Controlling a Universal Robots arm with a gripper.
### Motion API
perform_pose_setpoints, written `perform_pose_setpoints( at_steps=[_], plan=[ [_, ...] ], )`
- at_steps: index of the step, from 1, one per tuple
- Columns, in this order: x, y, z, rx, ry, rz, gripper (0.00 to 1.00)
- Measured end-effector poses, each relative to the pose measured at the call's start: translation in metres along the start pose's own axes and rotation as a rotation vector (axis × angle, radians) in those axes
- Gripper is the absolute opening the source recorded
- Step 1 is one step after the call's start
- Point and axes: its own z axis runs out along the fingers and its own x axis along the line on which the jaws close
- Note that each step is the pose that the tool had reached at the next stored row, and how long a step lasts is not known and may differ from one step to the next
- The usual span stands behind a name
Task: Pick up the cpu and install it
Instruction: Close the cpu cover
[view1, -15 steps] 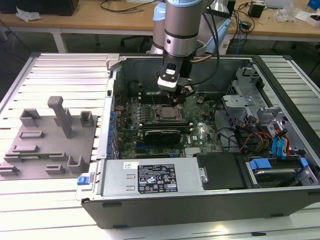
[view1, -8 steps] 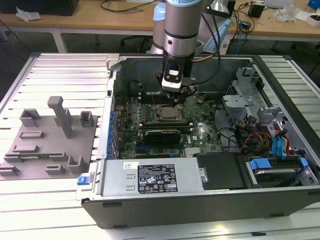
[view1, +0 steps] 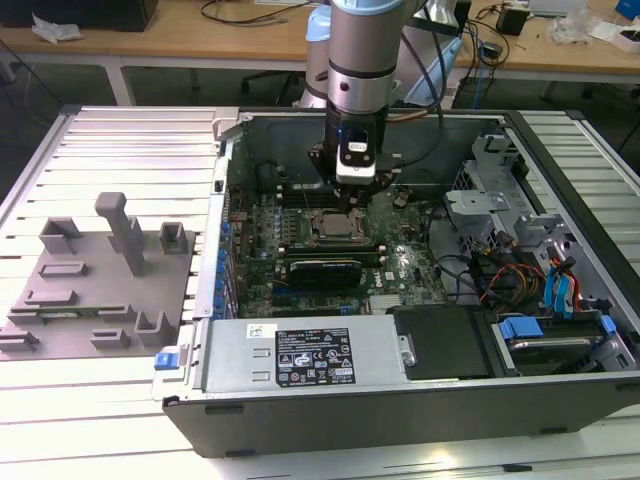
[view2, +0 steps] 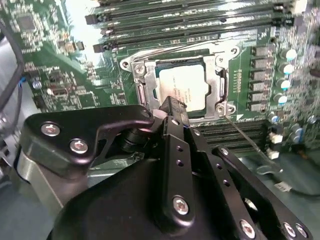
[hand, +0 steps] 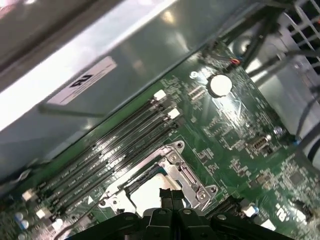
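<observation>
The cpu is a pale silvery square lying flat inside the dark metal-framed socket on the green motherboard. It also shows as a pale patch in the first wrist view, and from outside near the middle of the open computer case. My gripper hangs just above the chip's edge with its two black fingertips pressed together, holding nothing. In the exterior view the gripper points straight down over the socket.
Memory slots run alongside the socket. A grey fixture tray with plastic blocks lies at the exterior view's left, outside the case. The power supply sits at the case front; drive cages and cables crowd the exterior view's right.
</observation>
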Motion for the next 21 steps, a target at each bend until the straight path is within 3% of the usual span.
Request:
perform_pose_setpoints(
  at_steps=[17, 19, 21],
  plan=[
    [0.0001, 0.0000, 0.0018, -0.0160, -0.0027, -0.435, 0.11],
    [0.0001, 0.0000, 0.0024, -0.0189, -0.0032, -0.517, 0.11],
    [0.0001, 0.0000, 0.0028, -0.0196, -0.0037, -0.562, 0.11]
  ],
)
